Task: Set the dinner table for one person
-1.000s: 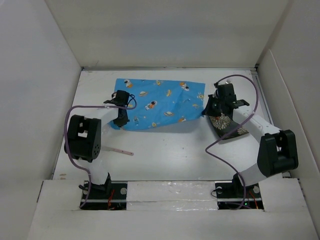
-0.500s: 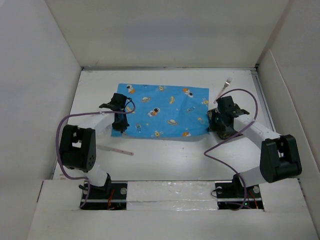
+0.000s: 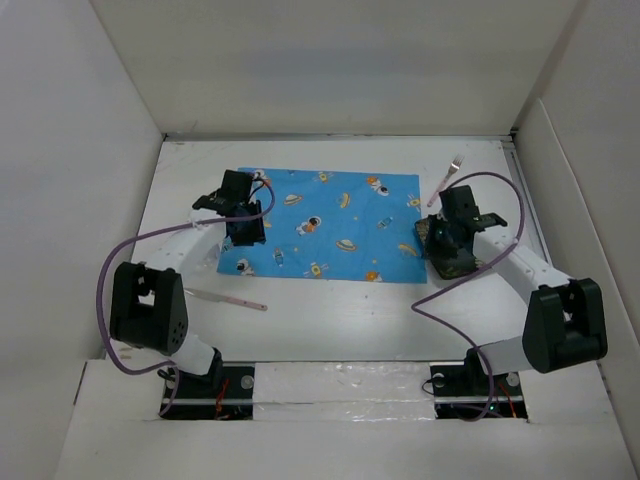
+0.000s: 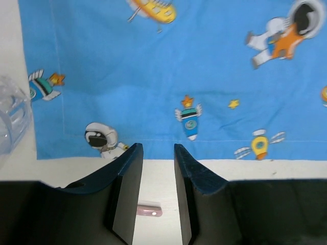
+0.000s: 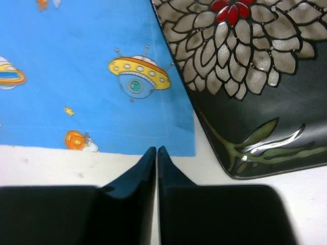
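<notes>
The placemat [image 3: 320, 225] lies flat mid-worktop [image 3: 340, 325], but the plate [image 5: 245, 76] beside its right edge, the fork [image 3: 446, 178] and the pink utensil [image 3: 228, 298] are not yet set on it; the left gripper [image 4: 157, 150] stands slightly apart and empty, the right gripper [image 5: 156, 151] pressed together.

Plain white boards close the place in on three sides. The back panel [image 3: 330, 70] rises tall and bare, with a faint grey shade across its upper part. The left panel [image 3: 70, 200] and right panel [image 3: 590, 200] meet it at straight corner seams and flare outward toward me. They stand around a matte white surface [image 3: 330, 325]. Along the near edge runs a white ledge [image 3: 340, 385], its middle covered by a glossy strip of tape [image 3: 340, 405] that catches the light. The lighting is soft and even, with only pale shadows.
</notes>
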`<state>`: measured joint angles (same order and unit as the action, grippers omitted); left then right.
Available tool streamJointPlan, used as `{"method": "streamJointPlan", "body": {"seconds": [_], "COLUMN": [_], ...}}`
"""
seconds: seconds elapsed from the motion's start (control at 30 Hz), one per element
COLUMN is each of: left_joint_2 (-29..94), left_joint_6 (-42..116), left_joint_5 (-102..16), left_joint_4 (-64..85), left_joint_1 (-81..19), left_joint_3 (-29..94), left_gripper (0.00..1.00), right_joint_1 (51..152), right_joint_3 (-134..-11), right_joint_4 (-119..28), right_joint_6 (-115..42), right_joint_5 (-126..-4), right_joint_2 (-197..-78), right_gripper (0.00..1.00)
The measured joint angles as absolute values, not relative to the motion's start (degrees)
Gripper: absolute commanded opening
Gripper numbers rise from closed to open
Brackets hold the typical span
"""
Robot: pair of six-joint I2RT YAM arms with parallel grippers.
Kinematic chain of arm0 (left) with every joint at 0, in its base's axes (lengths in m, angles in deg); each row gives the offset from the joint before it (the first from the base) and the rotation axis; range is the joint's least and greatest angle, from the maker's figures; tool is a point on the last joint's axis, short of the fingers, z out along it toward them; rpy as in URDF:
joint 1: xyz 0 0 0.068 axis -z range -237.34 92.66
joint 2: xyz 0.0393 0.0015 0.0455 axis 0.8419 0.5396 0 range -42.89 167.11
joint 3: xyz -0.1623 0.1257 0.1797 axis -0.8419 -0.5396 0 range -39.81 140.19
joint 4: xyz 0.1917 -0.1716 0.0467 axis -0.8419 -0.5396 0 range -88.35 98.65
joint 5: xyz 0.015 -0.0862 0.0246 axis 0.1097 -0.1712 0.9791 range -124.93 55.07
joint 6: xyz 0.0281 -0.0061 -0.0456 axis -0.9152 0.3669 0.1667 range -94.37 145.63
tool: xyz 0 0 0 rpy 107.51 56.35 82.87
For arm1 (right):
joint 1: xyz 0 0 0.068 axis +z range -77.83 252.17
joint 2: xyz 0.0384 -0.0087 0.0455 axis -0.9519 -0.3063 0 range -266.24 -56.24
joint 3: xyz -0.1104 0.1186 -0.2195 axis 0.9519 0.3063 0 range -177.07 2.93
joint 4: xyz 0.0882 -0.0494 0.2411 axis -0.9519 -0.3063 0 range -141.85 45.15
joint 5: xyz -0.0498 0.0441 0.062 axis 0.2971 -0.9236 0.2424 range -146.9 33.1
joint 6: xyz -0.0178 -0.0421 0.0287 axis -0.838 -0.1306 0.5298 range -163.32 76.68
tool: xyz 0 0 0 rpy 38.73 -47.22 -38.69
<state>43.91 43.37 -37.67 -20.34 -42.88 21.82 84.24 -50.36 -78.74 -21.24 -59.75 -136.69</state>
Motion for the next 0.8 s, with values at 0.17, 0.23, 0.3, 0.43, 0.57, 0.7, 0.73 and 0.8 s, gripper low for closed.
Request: {"method": "streamJointPlan", "body": {"seconds": [0.17, 0.23, 0.3, 0.43, 0.57, 0.7, 0.73, 0.8], "left_joint_2": [48.0, 50.6, 53.3, 60.3, 67.8, 71.7, 72.5, 73.8], "left_joint_6": [43.1, 43.1, 43.4, 43.7, 43.5, 43.5, 43.5, 43.6], "left_joint_5": [-35.7, -35.6, -36.2, -37.5, -38.0, -41.1, -42.0, -43.1], "left_joint_4": [-19.6, -17.5, -15.0, -13.1, -12.0, -10.6, -10.5, -10.2], "left_joint_1": [-32.0, -25.9, -20.6, -12.3, -6.2, -2.7, -2.3, -2.2], "left_joint_3": [31.5, 34.5, 36.4, 40.1, 44.7, 46.5, 47.0, 48.1], "left_gripper": [0.28, 0.29, 0.29, 0.3, 0.34, 0.48, 0.48, 0.48], "right_joint_1": [81.8, 80.3, 78.1, 70.1, 61.0, 55.7, 54.3, 50.7], "right_joint_3": [-50.9, -51.0, -51.0, -49.2, -44.2, -39.9, -39.0, -37.2], "right_joint_4": [-78.6, -78.5, -78.5, -76.5, -75.0, -74.6, -74.5, -73.9], "right_joint_6": [-18.7, -17.3, -15.6, -11.8, -9.2, -7.6, -7.4, -7.1], "right_joint_5": [-59.9, -59.9, -59.8, -60.8, -63.1, -66.0, -66.8, -68.8], "right_joint_2": [-133.3, -131.6, -129.4, -124.1, -120.7, -120.5, -120.6, -121.2], "right_gripper": [0.0, 0.0, 0.05, 0.37, 0.54, 0.55, 0.55, 0.55]}}
